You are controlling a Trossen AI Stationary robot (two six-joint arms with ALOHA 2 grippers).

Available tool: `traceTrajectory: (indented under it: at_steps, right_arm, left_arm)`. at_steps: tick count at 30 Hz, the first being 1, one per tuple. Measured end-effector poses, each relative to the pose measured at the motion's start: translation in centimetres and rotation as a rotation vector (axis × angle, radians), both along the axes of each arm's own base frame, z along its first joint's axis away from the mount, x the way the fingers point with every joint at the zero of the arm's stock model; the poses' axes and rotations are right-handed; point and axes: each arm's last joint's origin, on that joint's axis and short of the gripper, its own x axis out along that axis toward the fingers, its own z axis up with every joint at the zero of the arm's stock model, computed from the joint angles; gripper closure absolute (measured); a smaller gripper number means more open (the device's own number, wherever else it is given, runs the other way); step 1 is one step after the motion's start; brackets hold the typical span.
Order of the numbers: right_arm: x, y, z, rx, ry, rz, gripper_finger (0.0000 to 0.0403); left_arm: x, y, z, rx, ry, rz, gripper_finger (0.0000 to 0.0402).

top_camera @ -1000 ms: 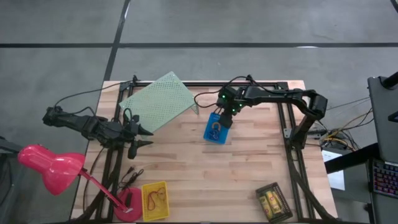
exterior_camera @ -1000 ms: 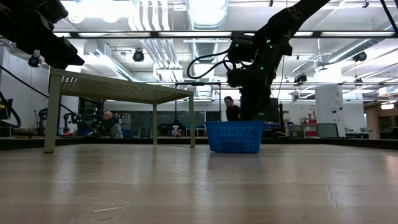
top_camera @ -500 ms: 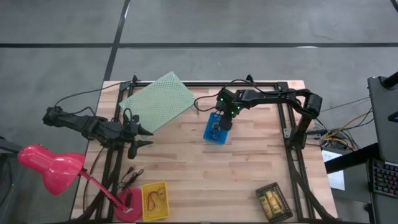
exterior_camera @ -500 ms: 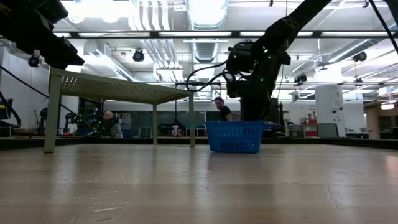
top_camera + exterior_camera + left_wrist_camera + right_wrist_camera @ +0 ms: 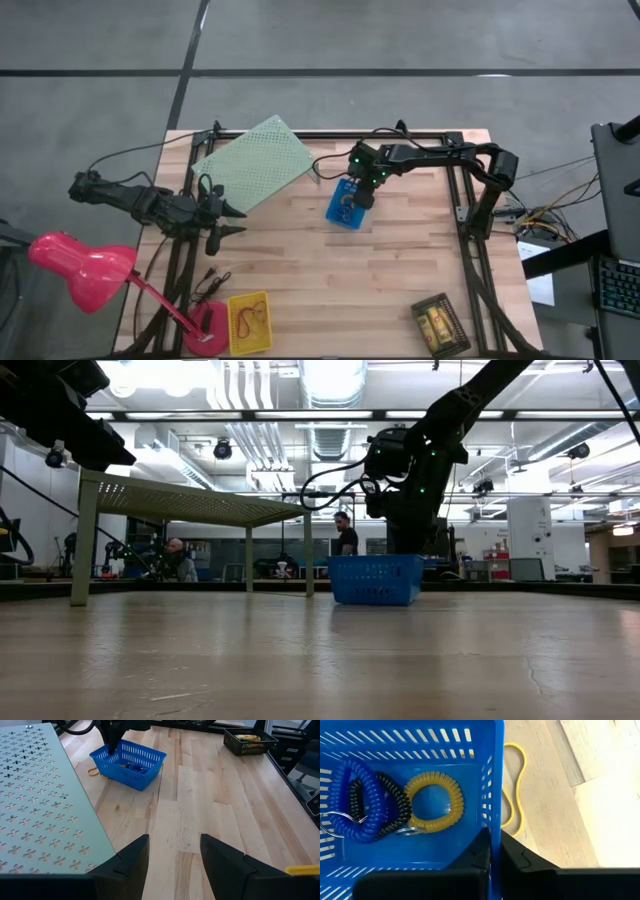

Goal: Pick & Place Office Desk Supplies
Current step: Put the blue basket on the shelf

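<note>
The right hand (image 5: 492, 851) is pinched on the wall of the blue bin (image 5: 343, 207), near 12 o'clock on the tabletop (image 5: 400, 270). Coil rings (image 5: 434, 801) lie inside; a rubber band (image 5: 512, 790) lies just outside. Move it slowly and level. The left hand (image 5: 228, 220) waits wide at 9 o'clock.

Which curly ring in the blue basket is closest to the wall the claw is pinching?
The yellow coil ring. It lies next to the wall of the blue basket that the right gripper pinches; the black and blue rings lie farther away.
</note>
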Motion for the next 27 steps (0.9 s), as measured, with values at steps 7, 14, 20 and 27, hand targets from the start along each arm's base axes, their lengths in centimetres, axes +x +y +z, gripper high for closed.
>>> traceTrajectory:
  at_steps: [7, 14, 20, 27]
  right_arm:
    - [-0.2, 0.2, 0.8, 0.008, -0.028, 0.025, 0.0394]
    - [-1.1, 0.6, 3.8, -0.016, -0.007, 0.18, 0.0394]
    - [-1.0, 0.4, 6.3, 0.054, -0.125, 0.303, 0.0394]
    - [-0.6, -0.6, 9.1, 0.082, -0.241, 0.453, 0.0394]
  left_arm:
    - [0.0, 0.0, 0.0, 0.0, 0.0, 0.0, 0.0219]
    - [0.0, 0.0, 0.0, 0.0, 0.0, 0.0, 0.0219]
    - [0.0, 0.0, 0.0, 0.0, 0.0, 0.0, 0.0219]
    - [0.0, 0.0, 0.0, 0.0, 0.0, 0.0, 0.0219]
